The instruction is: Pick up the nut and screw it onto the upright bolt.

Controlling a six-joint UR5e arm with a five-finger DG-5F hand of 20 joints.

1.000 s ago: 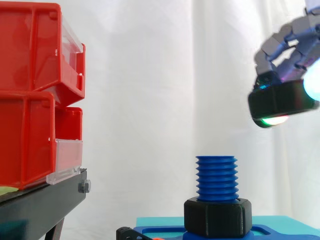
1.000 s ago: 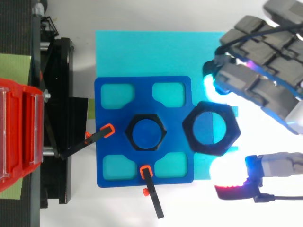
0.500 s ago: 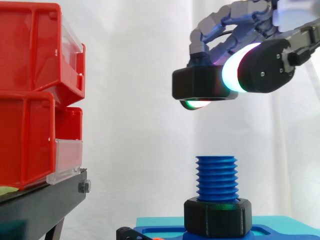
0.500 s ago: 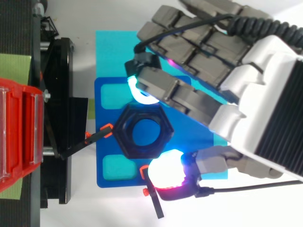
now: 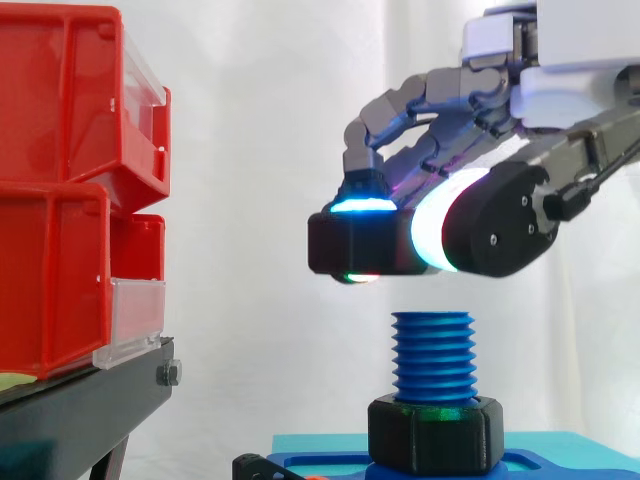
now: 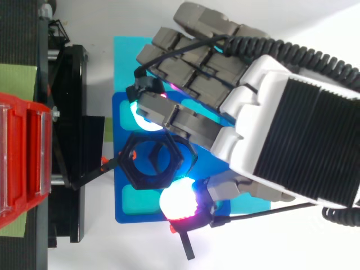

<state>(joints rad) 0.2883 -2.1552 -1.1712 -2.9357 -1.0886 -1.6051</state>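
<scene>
A black hexagonal nut [image 5: 362,243] [image 6: 152,160] hangs in the air, pinched between the fingers and thumb of my hand [image 5: 480,215] [image 6: 225,118]. It sits above the blue threaded bolt [image 5: 432,357] and a little left of the bolt's axis, with a clear gap to the bolt's top. The bolt stands upright in a second black nut [image 5: 434,434] on the blue base plate [image 6: 125,208]. In the top view the held nut's hole lies left of the bolt, which is partly covered.
Red bins [image 5: 70,190] sit on a black stand [image 5: 80,410] at the left. Orange-tipped black clamps [image 6: 181,239] hold the base plate on a cyan mat [image 6: 135,56]. A white curtain hangs behind.
My hand has carried the nut leftward and down, from right of the bolt to just above it, slightly past its axis.
</scene>
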